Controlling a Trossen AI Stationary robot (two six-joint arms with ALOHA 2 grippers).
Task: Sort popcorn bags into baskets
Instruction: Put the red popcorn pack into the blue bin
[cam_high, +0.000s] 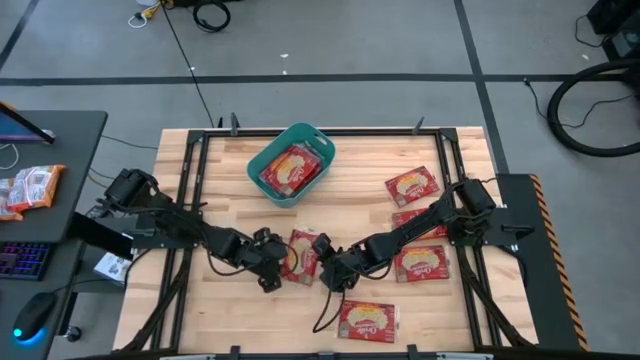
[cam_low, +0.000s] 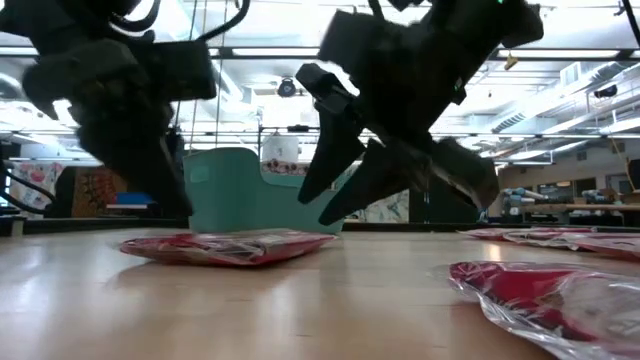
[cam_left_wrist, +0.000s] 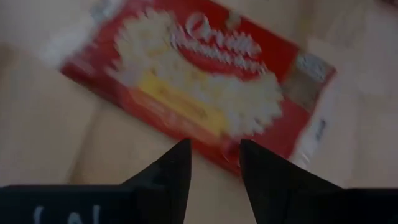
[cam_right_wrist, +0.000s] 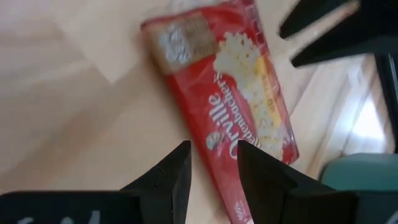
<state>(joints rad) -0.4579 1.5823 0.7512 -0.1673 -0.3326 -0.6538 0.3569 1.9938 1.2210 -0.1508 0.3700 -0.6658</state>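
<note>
We are looking at a flat red popcorn bag with a yellow label (cam_high: 301, 254) lying in the lower middle of the high view, long side running up and down. Our left gripper (cam_high: 268, 262) and right gripper (cam_high: 327, 272) are sitting just beside it, one on each side, about equally near, fingers a little apart and holding nothing. The teal plastic tub (cam_high: 262, 161) is waiting at the upper middle, already holding bags.

Both claws at one centre packet, tub partly filled.
Left claw (cam_high: 268, 268) and right claw (cam_high: 328, 272) flank a popcorn bag (cam_high: 302, 255) on the desk (cam_high: 220, 170); teal basket (cam_high: 262, 165) holds packets.
</note>
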